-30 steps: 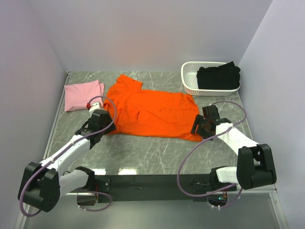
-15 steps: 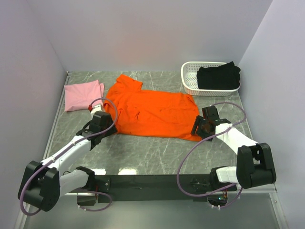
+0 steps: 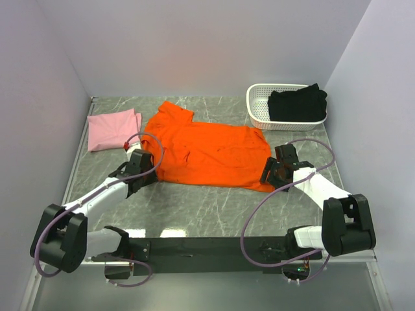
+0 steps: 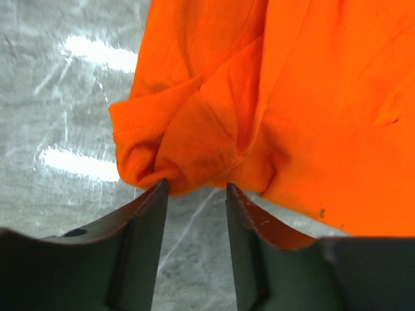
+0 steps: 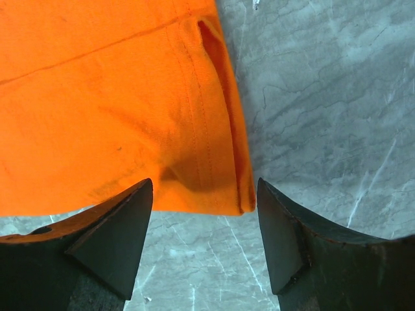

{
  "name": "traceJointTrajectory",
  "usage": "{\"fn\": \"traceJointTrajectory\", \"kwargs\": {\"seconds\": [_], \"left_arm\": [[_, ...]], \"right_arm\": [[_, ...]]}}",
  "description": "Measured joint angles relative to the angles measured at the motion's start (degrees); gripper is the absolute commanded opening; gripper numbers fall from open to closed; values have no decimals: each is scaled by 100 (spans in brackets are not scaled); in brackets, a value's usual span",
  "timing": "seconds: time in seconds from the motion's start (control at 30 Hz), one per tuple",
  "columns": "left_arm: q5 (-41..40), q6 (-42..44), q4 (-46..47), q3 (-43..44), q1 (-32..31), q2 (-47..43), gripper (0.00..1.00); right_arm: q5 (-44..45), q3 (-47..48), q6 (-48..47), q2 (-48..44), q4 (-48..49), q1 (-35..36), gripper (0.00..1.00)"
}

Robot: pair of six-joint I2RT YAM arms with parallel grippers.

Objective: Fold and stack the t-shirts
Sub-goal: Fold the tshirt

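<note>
The orange t-shirt is spread out flat, unfolded, across the middle of the bench. Just off its left edge, the pink t-shirt is laid in what looks like a folded square. Beyond its far right corner, the black t-shirt is heaped in the white basket.

So one shirt can be judged folded, one is being set up, and one is untouched. No stack has been started.

The left gripper is brought to the orange t-shirt's near left corner, where the cloth is bunched into a lump. Its jaws are held about halfway apart with that lump at their mouth, and no pinch is made yet, as far as can be seen.

The right gripper is placed at the near right corner, with its jaws spread wide either side of the hem and nothing held. A two-corner pickup is judged to be next.
</note>
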Motion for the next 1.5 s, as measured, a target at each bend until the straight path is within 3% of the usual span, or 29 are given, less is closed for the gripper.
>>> {"fn": "traceJointTrajectory", "kwargs": {"seconds": [0.23,0.43,0.7,0.9,1.23,1.37,1.47,1.5], "left_arm": [[-219,17,-59,275,0,81,43],[-254,17,-162,396,-46,385,51],[-315,11,-323,396,-229,343,54],[-358,20,-402,608,-229,778,46],[-450,37,-581,763,-229,984,10],[-472,46,-603,817,-229,1047,0],[-507,42,-619,817,-229,1038,0],[-516,42,-619,817,-229,1023,1]], "right_arm": [[-103,0,2,0,2,0,71],[-144,0,2,0,0,0,71],[-146,0,2,0,2,0,71],[-175,0,0,0,2,0,71],[-190,0,0,0,2,0,71],[-192,0,0,0,2,0,69],[-192,0,-9,0,2,0,52],[-195,0,-2,0,4,0,41]]}}
